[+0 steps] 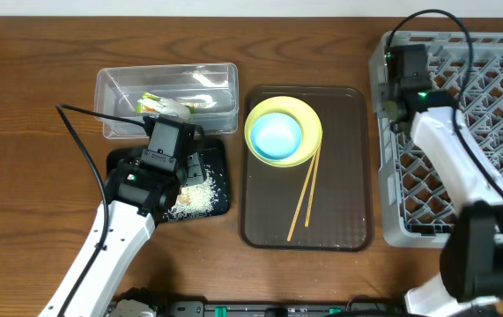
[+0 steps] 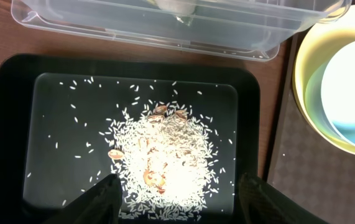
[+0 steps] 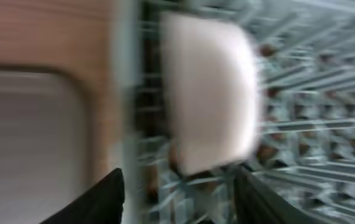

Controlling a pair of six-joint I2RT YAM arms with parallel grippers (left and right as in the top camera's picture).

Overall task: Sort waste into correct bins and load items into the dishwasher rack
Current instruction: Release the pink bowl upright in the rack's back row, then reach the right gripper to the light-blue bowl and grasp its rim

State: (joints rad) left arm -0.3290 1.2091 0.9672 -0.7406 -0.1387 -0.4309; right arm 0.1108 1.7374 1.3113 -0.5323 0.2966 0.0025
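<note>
Left gripper (image 2: 180, 202) hung spread, empty, over rice scraps (image 2: 165, 155) in black tray (image 2: 6, 143), just left of brown serving tray (image 1: 348, 194). Clear tub (image 1: 216, 84) held wrapper (image 1: 165, 106), left-rear of it. Yellow plate (image 1: 310, 114), blue bowl (image 1: 276, 136) and chopsticks (image 1: 304, 198) sat on it. Right gripper (image 3: 177, 193) spread, view blurred, by pinkish bowl (image 3: 208, 93) in rack (image 1: 498, 106), right of it.

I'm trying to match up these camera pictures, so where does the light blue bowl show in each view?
Overhead: the light blue bowl sits in the yellow plate at the far end of the brown tray.
Left wrist: the bowl is at the right edge, cut off by the frame.
Right wrist: not in it.
Shared landmark: the yellow plate ringing the bowl, in overhead and left wrist.
</note>
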